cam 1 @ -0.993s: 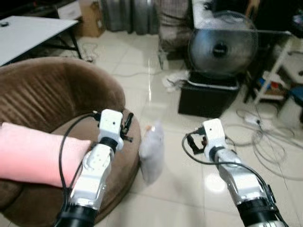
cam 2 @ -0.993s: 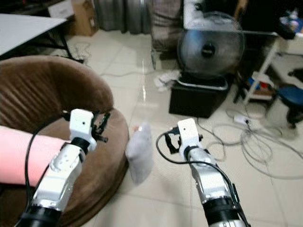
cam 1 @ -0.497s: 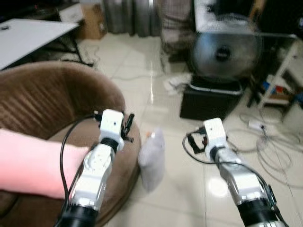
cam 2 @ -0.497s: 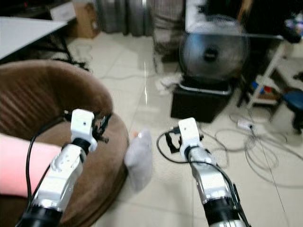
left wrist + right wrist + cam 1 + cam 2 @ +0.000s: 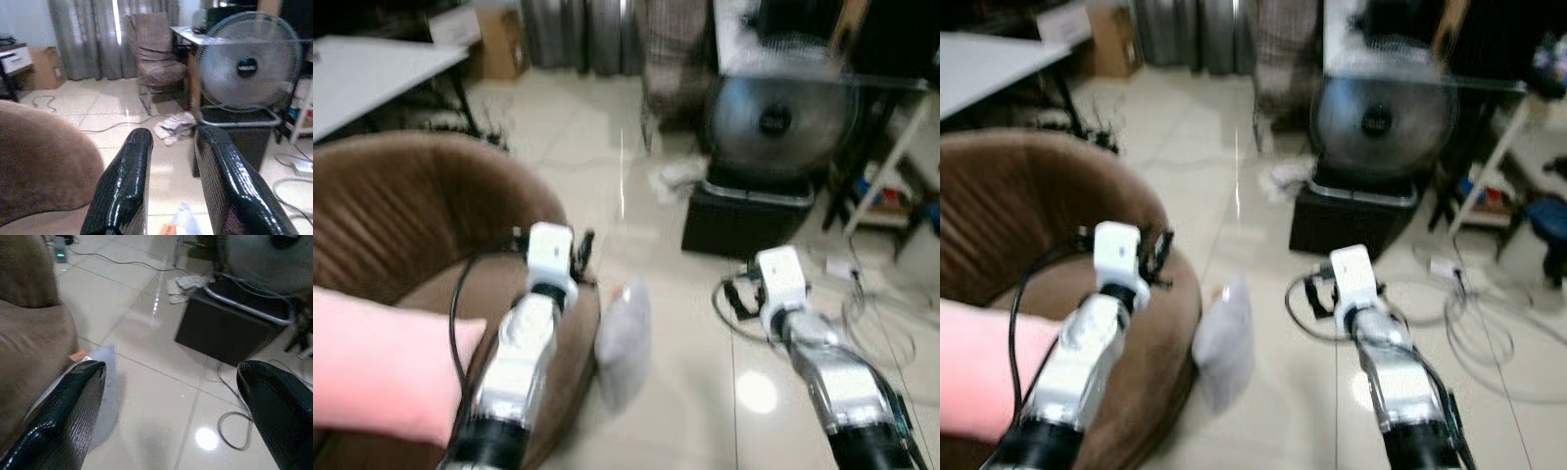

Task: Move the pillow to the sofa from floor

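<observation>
Pale grey pillow on the floor against a brown sofa, both arms raised, nothing held.

Left eye view: small pale grey fabric pillow (image 5: 623,338) down on the glossy cream tiled floor (image 5: 607,157), touching the outer edge of the round brown plush sofa (image 5: 401,211); large pink cushion (image 5: 382,362) lying on the sofa seat; left gripper (image 5: 579,257) up over the sofa rim, right gripper (image 5: 742,297) over bare floor, well apart from the pillow.
Right eye view: same layout, with a round grey fan (image 5: 1381,116) on a black box (image 5: 1351,217) behind, loose white cables (image 5: 1489,323) at the right.
Left wrist view: left gripper (image 5: 171,188) narrowly parted, empty, pillow corner just below the fingers (image 5: 128,181).
Right wrist view: right gripper (image 5: 171,406) spread wide, empty, pillow beside the sofa edge.
</observation>
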You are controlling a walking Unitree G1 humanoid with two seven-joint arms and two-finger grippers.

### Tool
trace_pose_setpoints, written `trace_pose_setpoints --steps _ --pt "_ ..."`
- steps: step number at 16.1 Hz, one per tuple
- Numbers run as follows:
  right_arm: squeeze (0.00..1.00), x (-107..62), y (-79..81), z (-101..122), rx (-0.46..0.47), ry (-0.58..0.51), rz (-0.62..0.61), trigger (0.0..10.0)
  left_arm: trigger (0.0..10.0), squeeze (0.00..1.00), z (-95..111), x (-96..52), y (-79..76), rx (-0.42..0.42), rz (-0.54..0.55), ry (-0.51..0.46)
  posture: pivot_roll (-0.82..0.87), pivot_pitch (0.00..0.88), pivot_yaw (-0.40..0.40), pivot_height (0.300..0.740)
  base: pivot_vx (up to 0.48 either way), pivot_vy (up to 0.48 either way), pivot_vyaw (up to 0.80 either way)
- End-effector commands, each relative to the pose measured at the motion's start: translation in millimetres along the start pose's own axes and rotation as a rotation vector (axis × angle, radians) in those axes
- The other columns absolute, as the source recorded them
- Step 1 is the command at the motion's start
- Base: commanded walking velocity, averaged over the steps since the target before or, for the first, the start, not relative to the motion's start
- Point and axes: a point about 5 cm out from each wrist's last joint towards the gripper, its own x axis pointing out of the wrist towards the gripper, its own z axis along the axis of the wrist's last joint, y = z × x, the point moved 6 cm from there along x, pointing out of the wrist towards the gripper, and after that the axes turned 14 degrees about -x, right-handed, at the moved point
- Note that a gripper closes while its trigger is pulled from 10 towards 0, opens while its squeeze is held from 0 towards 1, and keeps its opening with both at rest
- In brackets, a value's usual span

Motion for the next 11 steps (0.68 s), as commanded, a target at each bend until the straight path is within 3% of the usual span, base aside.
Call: trace_pose_setpoints --steps 1,5,11 --pt "0.0 4.1 7.6 10.5 -0.012 -0.021 0.027 10.0 10.0 0.0 1.5 -0.3 6.0 0.006 0.021 -0.004 0.04 0.0 -0.008 0.74 0.352 0.0 0.0" --pt "0.0 4.4 16.2 10.5 0.022 -0.018 0.039 10.0 10.0 0.0 3.9 -2.4 12.3 0.027 0.02 -0.007 0.05 0.0 0.012 0.74 0.363 0.0 0.0" --pt "0.0 3.1 14.0 6.6 0.051 -0.005 0.019 10.0 10.0 0.0 3.6 0.0 8.0 0.036 -0.007 0.001 0.04 0.0 0.03 0.74 0.375 0.0 -0.74"
